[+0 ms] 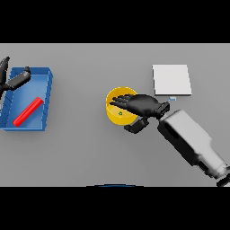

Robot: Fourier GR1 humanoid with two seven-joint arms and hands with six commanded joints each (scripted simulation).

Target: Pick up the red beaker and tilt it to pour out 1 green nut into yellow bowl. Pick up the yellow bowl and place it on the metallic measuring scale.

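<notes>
Right hand (pixel 143 104) over bowl (pixel 117 117), fingers spread across rim, thumb curled at outer wall, not gripping it. Green nut (pixel 120 113) inside. Scale (pixel 171 80) just beyond, apart. Left hand (pixel 10 80) fingers loose, holding nothing, at blue tray (pixel 45 96) with red beaker (pixel 28 111) lying inside. No writing readable.

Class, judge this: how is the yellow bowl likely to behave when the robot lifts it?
The yellow bowl looks stiff and probably light. Its wide, round shape suggests it resists tipping. The small green nut lying loose inside may slide if the right hand tilts it.
</notes>
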